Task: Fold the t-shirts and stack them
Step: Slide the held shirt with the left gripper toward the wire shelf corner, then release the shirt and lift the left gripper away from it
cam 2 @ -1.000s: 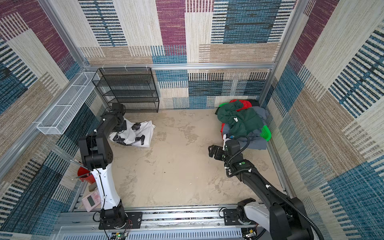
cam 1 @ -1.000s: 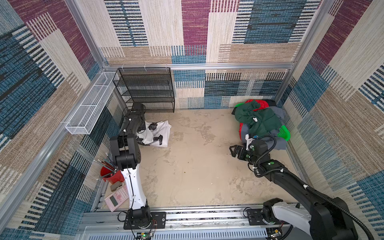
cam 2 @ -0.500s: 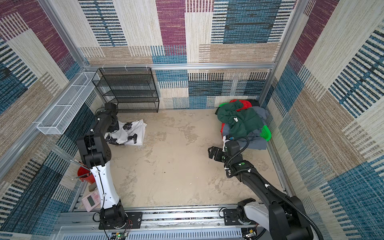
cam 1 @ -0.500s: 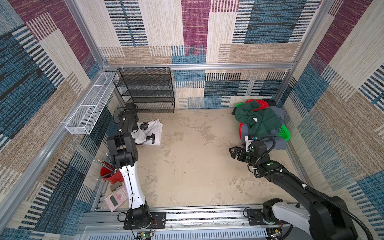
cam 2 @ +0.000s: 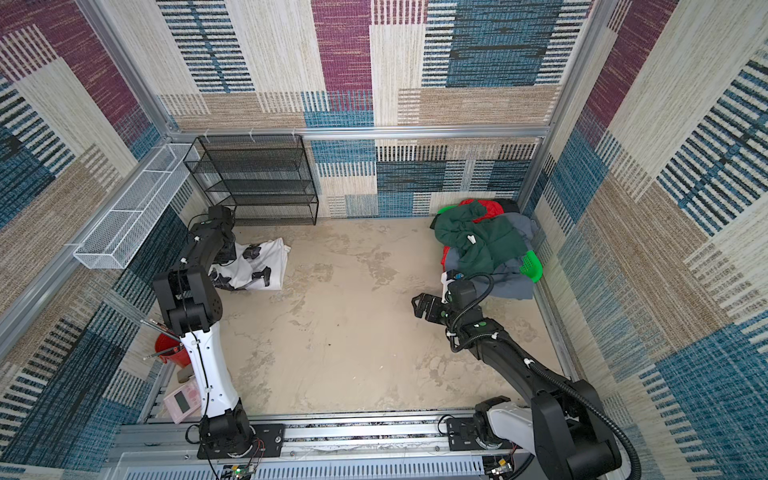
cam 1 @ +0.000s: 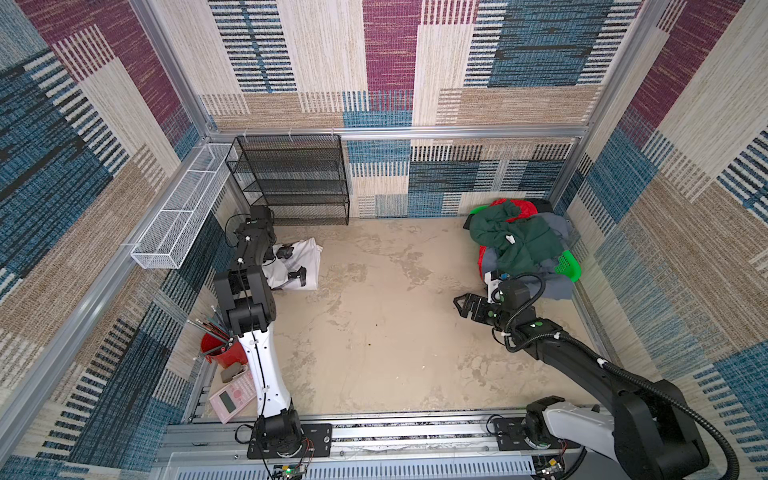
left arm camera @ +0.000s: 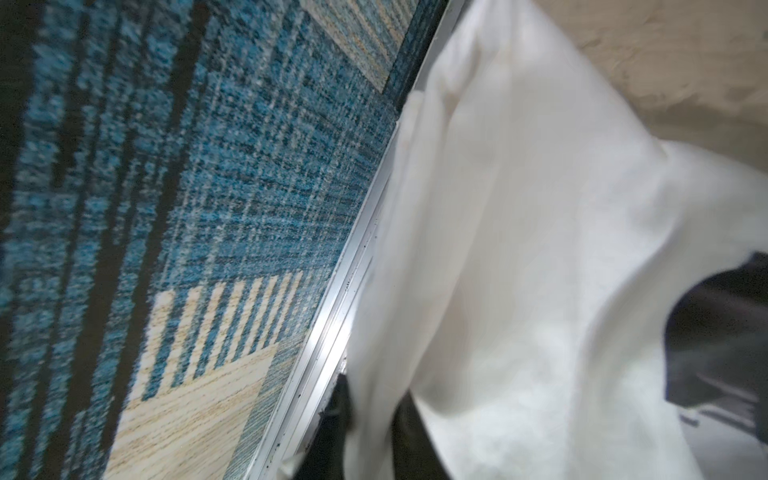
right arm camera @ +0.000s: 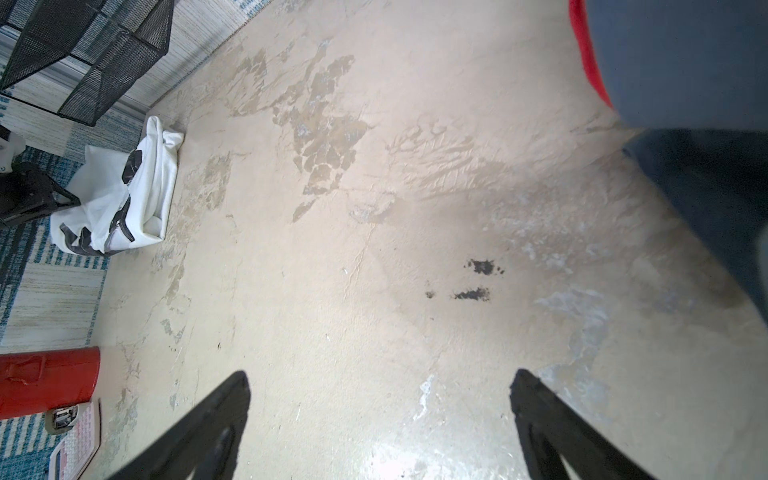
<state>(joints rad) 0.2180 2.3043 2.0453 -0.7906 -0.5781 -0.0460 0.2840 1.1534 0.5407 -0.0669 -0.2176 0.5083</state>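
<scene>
- Since a second ago, the white t-shirt [cam 1: 301,266] has shifted closer to the left wall [cam 1: 124,257], drawn there by my left arm [cam 1: 249,266]. It lies folded on the surface [cam 1: 395,340], touching the wall's foot.
- Left claw [left arm camera: 374,386]: fingers partly apart with white cloth between them. Whether it is gripped, I cannot tell.
- Right claw [right arm camera: 380,374]: spread wide, holding nothing, over bare surface.
- Dark green t-shirt [cam 1: 519,241], grey-blue t-shirt [cam 1: 552,286] and red t-shirt [cam 1: 515,206] lie heaped over the green basket [cam 1: 569,266] at the far right, near my right claw.
</scene>
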